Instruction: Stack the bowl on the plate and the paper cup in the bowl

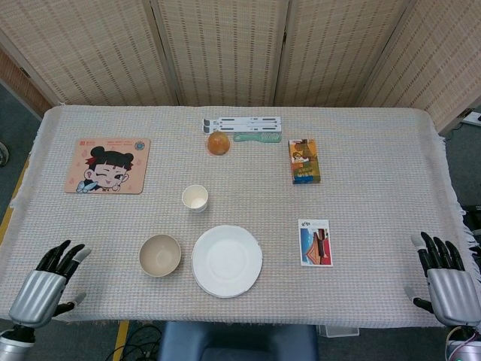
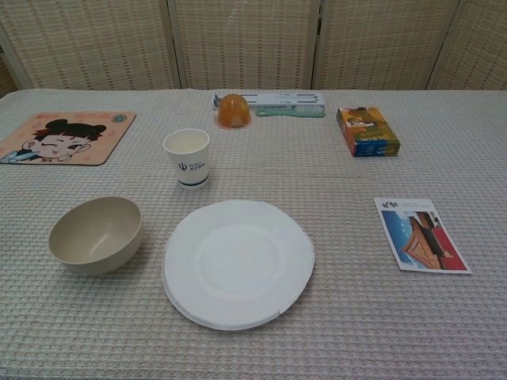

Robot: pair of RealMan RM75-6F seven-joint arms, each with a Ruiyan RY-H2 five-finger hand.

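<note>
Beige bowl (image 1: 160, 254) sits well right of left hand (image 1: 46, 286)

The plate (image 2: 238, 261) is plain white, the bowl (image 2: 96, 234) is beige, and the paper cup (image 2: 187, 157) is white with a small dark blue mark. The mat (image 2: 65, 135) is salmon pink with a cartoon face with black hair. The tablecloth (image 2: 333, 317) is pale grey weave. The box (image 2: 367, 131) is orange and blue.
</note>
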